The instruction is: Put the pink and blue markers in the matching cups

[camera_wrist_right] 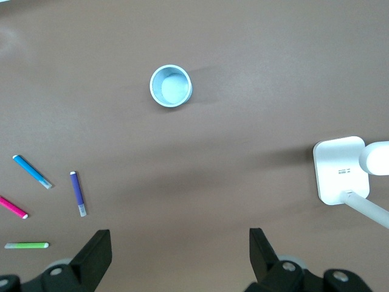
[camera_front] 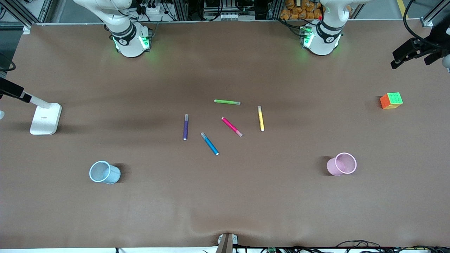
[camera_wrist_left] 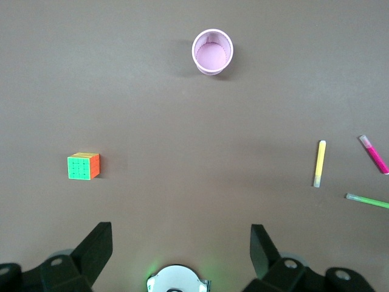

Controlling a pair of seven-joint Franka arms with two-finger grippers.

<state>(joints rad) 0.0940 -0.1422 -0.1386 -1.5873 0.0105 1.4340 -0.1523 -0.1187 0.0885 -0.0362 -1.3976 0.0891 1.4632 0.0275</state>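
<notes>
The slim magenta-pink marker (camera_front: 232, 127) and the sky-blue marker (camera_front: 210, 143) lie flat mid-table, near each other but apart, among purple (camera_front: 185, 127), yellow (camera_front: 261, 118) and green (camera_front: 227, 102) pens. The pale blue plastic cup (camera_front: 104, 172) stands toward the right arm's end, the pale pink cup (camera_front: 342, 164) toward the left arm's end. The left gripper (camera_wrist_left: 182, 243) and the right gripper (camera_wrist_right: 180, 248) wait high over the table, fingers apart, holding nothing.

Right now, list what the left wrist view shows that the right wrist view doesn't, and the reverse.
Left wrist view only: pink cup, puzzle cube, yellow pen, the open left gripper.
Right wrist view only: blue cup, blue marker, purple pen, white stand, the open right gripper.
Both: pink marker, green pen, brown table.
</notes>
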